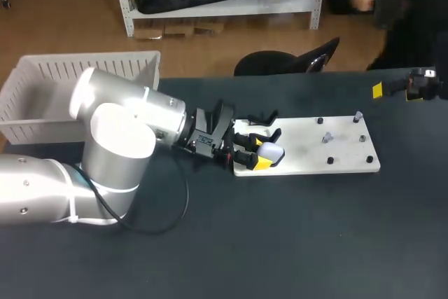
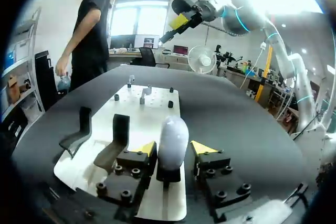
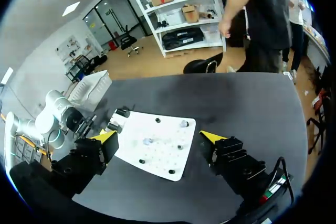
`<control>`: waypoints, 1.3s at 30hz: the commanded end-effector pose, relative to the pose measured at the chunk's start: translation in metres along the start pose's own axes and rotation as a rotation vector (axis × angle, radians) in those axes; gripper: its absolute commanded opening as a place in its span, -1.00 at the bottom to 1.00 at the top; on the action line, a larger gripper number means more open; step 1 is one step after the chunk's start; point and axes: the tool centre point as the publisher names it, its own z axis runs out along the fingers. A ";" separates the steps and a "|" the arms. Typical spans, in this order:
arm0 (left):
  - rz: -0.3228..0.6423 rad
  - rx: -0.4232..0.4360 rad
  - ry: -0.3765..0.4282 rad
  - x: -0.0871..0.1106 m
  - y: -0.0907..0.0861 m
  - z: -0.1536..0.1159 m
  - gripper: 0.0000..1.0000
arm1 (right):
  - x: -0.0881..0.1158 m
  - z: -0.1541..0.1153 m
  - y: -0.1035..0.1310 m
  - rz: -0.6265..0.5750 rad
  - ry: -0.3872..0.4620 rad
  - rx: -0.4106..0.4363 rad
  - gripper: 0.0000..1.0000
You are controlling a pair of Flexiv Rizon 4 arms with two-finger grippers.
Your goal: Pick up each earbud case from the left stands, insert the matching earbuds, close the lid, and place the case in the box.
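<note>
In the head view, the left arm [image 1: 119, 131] comes in over the dark table [image 1: 280, 243] and ends at the near end of a white board [image 1: 308, 146]. The left gripper [image 1: 260, 153] has its yellow tips on either side of a white case [image 1: 273, 152] at that end of the board. The box [image 1: 42, 82] stands at the table's far left corner, behind the arm and well apart from the board. The right gripper [image 1: 395, 87] hangs at the table's far right edge, well apart from the board; its fingers cannot be judged from here. In the left wrist view, the case stands upright on a black stand [image 2: 167, 174] between the left claw's two fingers. One yellow tip lies against its side and the other shows a thin gap, so the claw is released rather than grasping. Two more black stands [image 2: 118, 129], with nothing on them, rise from the board just beside the gripper, and small pegs [image 2: 142, 95] dot the board's far end. In the right wrist view, the right claw is released, its fingers spread wide above the table with nothing between them. Ahead of it lies the board, and at the board's far end the left gripper sits at the case. The box shows beyond that, at the table's edge.
</note>
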 end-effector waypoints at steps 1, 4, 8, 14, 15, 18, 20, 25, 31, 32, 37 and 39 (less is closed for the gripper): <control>-0.001 -0.004 -0.009 0.002 0.001 0.001 -0.19 | 0.000 0.000 0.000 0.000 0.000 0.000 1.00; -0.003 -0.005 -0.012 0.002 0.002 0.002 -0.21 | 0.000 0.000 0.000 0.000 0.000 0.000 1.00; -0.005 -0.007 -0.014 0.003 0.004 0.002 -0.25 | 0.000 0.000 0.000 0.000 0.000 0.000 1.00; -0.007 -0.005 -0.021 0.003 0.005 0.002 -0.62 | 0.000 0.000 0.000 0.000 0.000 0.000 1.00; -0.007 -0.004 -0.023 0.003 0.005 0.002 -0.69 | 0.000 0.000 0.000 0.000 0.000 0.000 1.00; -0.006 -0.004 -0.025 0.003 0.004 0.001 -1.00 | 0.000 0.000 0.000 0.000 0.000 0.000 1.00; -0.005 -0.003 -0.025 0.003 0.004 0.001 -1.00 | 0.000 0.000 0.000 0.000 0.000 0.000 1.00; 0.002 0.000 -0.043 0.001 0.003 -0.002 -1.00 | 0.000 0.000 0.000 0.000 0.000 0.000 1.00; 0.016 -0.011 -0.071 -0.011 0.001 -0.011 -1.00 | 0.000 0.000 0.000 0.000 0.000 0.000 1.00; 0.014 -0.014 -0.075 -0.012 0.001 -0.013 -1.00 | 0.000 0.000 0.000 0.000 0.000 0.000 1.00; 0.045 -0.041 -0.099 -0.031 0.002 -0.023 -1.00 | 0.000 0.000 0.000 0.000 0.000 0.000 1.00; 0.063 -0.039 -0.103 -0.040 0.003 -0.025 -1.00 | 0.000 0.000 0.000 0.000 0.000 0.000 1.00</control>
